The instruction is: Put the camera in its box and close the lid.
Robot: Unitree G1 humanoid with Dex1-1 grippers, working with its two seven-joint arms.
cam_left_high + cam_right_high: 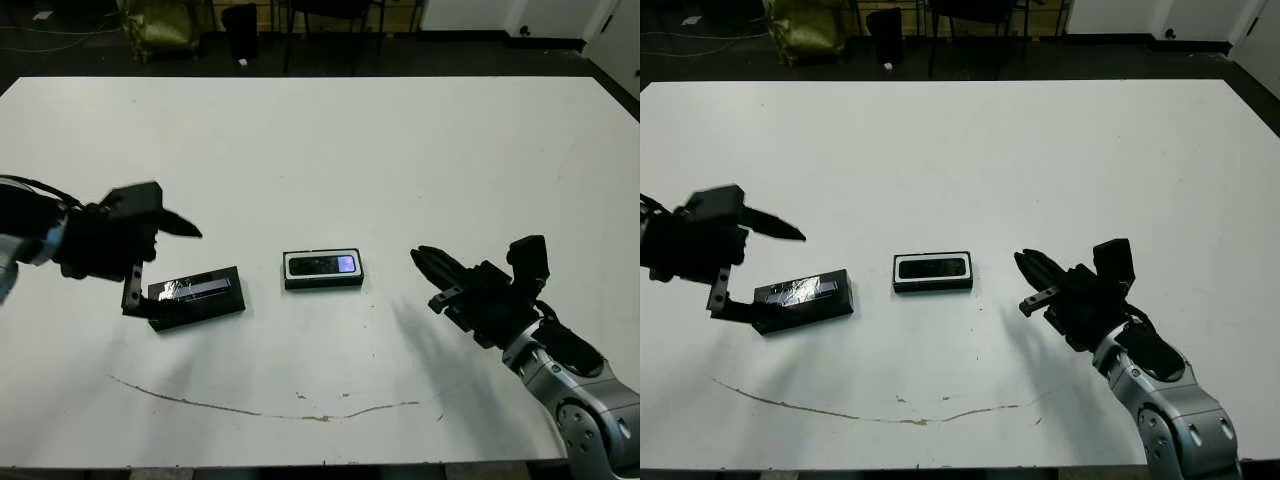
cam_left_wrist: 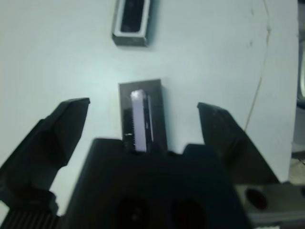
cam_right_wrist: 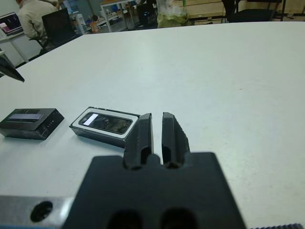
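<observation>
Left eye view: the lid [image 1: 197, 295] lies left of centre under the left gripper [image 1: 150, 262], fingers spread wide; a skewed pinch could make it slip. The right gripper [image 1: 432, 276] has fingers nearly together. At centre, the box [image 1: 323, 268] already holds the camera [image 1: 322, 264].

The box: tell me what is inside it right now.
The camera lies flat inside the box, screen up, with the white lining showing around it. The lining under the camera is covered. The lid sits apart on the table, so the box is uncovered.
</observation>
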